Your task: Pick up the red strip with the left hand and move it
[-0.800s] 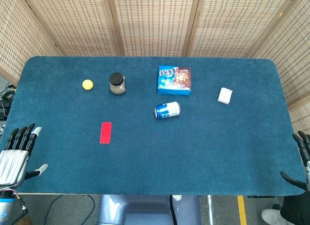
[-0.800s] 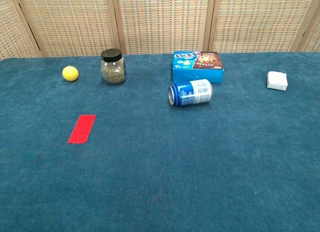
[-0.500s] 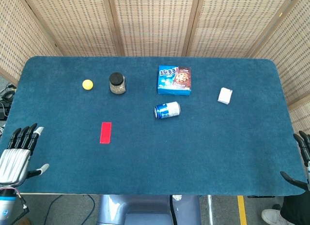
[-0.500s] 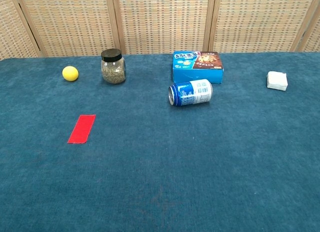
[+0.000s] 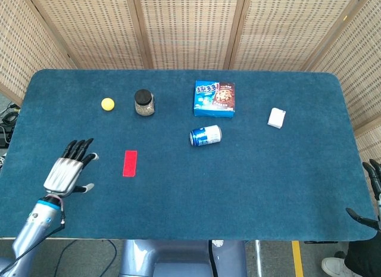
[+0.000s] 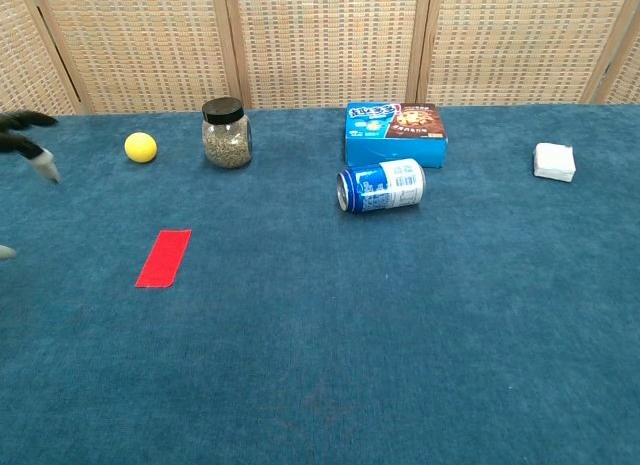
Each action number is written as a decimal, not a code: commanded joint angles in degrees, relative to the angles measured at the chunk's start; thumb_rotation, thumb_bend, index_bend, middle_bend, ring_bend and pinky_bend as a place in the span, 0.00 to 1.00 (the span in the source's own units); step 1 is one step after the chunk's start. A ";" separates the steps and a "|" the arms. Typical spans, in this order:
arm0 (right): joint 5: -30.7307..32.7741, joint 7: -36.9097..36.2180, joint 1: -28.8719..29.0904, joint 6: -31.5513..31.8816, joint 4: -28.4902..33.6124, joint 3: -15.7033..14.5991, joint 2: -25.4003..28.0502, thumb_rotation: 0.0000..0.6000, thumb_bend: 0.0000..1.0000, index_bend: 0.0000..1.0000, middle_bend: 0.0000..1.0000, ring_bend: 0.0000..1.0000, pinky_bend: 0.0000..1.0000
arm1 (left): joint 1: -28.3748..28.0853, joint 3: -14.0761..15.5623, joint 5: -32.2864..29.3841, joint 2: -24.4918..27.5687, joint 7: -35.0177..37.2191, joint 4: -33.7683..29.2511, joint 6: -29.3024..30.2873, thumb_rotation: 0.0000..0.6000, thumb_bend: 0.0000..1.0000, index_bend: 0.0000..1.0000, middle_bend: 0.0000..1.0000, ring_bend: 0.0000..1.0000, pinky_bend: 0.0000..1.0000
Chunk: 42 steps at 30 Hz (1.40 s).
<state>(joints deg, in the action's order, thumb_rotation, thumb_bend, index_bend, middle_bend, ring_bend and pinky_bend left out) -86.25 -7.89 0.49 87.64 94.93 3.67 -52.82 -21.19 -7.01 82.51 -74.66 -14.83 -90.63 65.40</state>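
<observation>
Head view: the left hand (image 5: pixel 66 171) hangs over the blue table (image 5: pixel 250 187) at about 8 o'clock, fingers spread and holding nothing. The red strip (image 5: pixel 130 163) lies flat just beside it, toward 3 o'clock of the hand, not touched. The right hand (image 5: pixel 370 196) shows only partly at the 4 o'clock edge, fingers apart.

Chest view: the red strip (image 6: pixel 164 257) lies at 9 o'clock; dark fingertips (image 6: pixel 25 132) enter at the left edge
</observation>
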 commanded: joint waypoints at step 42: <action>2.16 -1.89 0.76 -2.50 -1.62 0.41 -0.31 1.00 0.00 0.00 0.00 0.00 0.00 | -11.29 0.75 -3.76 -22.56 9.46 27.67 -8.65 1.00 0.22 0.44 0.00 0.00 0.00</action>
<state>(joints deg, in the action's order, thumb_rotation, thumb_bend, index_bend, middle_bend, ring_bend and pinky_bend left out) -84.09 -9.79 1.24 85.14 93.31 4.07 -53.12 -32.41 -6.24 78.81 -97.14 -5.30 -63.04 56.79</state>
